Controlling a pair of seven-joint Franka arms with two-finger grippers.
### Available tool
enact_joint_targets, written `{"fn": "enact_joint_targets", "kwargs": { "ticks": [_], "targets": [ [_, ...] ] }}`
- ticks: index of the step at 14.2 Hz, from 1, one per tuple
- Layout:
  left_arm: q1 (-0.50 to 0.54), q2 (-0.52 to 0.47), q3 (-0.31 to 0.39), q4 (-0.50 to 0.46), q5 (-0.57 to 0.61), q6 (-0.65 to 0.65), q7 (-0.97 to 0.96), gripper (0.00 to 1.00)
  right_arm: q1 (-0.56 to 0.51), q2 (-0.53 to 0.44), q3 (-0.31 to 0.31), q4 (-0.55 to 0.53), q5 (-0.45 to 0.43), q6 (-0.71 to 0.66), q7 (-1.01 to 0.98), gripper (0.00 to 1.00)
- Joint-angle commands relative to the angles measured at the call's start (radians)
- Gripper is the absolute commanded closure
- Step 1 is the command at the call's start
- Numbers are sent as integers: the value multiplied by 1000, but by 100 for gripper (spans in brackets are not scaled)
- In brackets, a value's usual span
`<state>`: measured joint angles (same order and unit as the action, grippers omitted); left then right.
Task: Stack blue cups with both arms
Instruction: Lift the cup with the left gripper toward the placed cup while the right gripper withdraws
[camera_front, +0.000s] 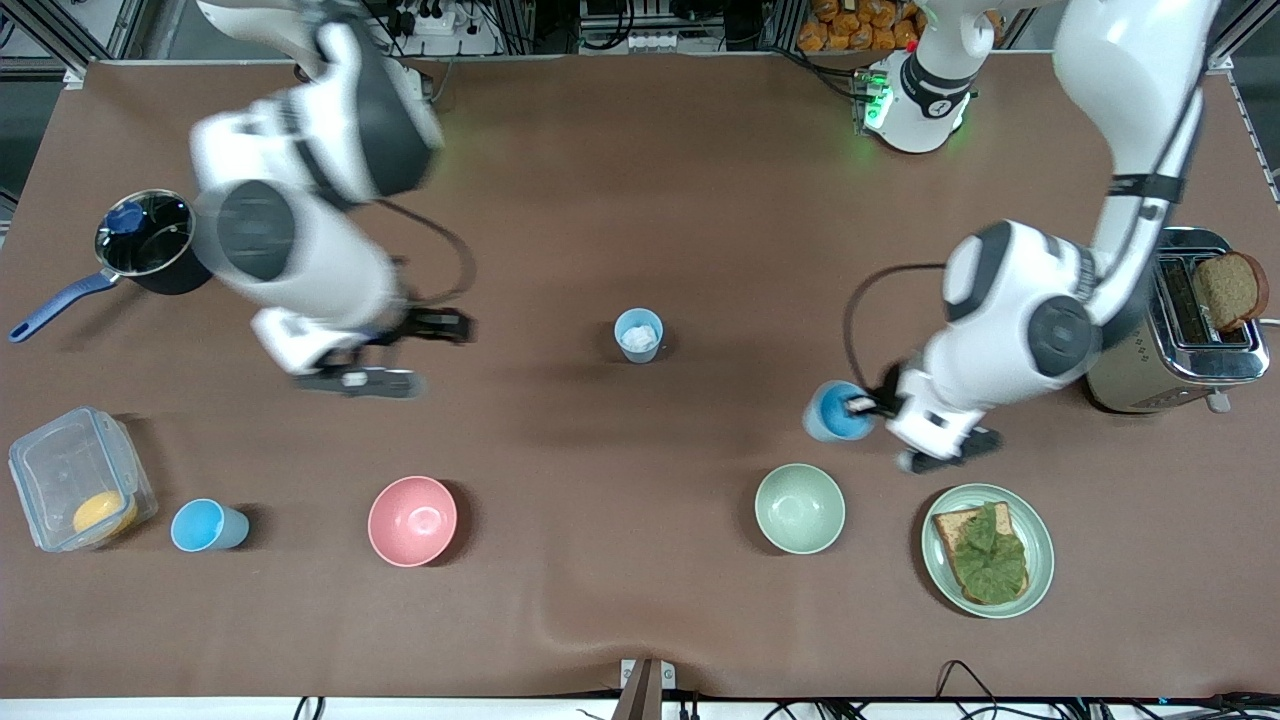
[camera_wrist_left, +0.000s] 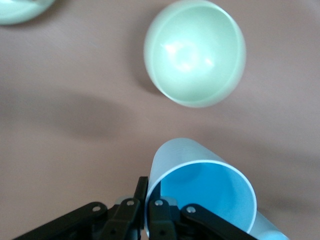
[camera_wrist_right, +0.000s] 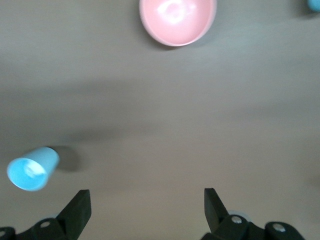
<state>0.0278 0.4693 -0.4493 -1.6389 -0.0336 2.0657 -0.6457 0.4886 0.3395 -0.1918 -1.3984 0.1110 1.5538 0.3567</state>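
The left pincer (camera_front: 868, 405) was clamped on the rim of one blue cup (camera_front: 836, 411), one finger inside the wall and one outside, and held it tilted in the air over bare tabletop (camera_front: 640, 180) just beside the pale green bowl (camera_front: 799, 508); the left wrist view showed the fingers (camera_wrist_left: 158, 210) pinched together on the cup's (camera_wrist_left: 202, 192) edge, with the bowl (camera_wrist_left: 195, 52) below and apart from it. A second blue cup (camera_front: 638, 335), with a whitish patch inside, stood upright near the middle of the tabletop, well apart from both pincers. A third blue cup (camera_front: 207, 525) stood toward the right arm's end, between a clear plastic box (camera_front: 78, 478) and the pink bowl (camera_front: 412, 520). The right pincer (camera_front: 440, 325) hung spread wide and empty over open tabletop between the pot (camera_front: 150, 245) and the middle cup; its wrist view showed both fingers (camera_wrist_right: 77, 212) far apart with nothing between them. Wide bare room lay around the middle cup. The left arm (camera_front: 1030, 330) bent down from its base past the toaster (camera_front: 1185, 325); the right arm (camera_front: 300, 230) was folded low over its end.
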Motion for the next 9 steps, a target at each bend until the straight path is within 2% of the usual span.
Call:
{"fn": "enact_joint_targets", "kwargs": {
  "ticks": [1,3,5,6,8,9],
  "targets": [
    [-69,-21,-43,4,-2,-16,-139,100,-125,-50,18,-30,-11,-58,-195,0],
    [-159,-5,-38,30,23,-15,-231,100,-194,-112,20,-69,-14,-58,-339,0],
    [-225,17,-40,48,37,-15,-297,100,-244,-189,25,-146,-20,-44,-380,0],
    [-261,23,-37,50,38,-6,-327,100,-251,-209,31,-160,-58,-43,-399,0],
    [-310,45,-34,54,79,5,-368,100,-324,-243,104,-191,-105,-38,-429,0],
    [-324,58,-34,56,95,13,-390,100,-385,-270,173,-221,-108,-15,-429,0]
  ]
}}
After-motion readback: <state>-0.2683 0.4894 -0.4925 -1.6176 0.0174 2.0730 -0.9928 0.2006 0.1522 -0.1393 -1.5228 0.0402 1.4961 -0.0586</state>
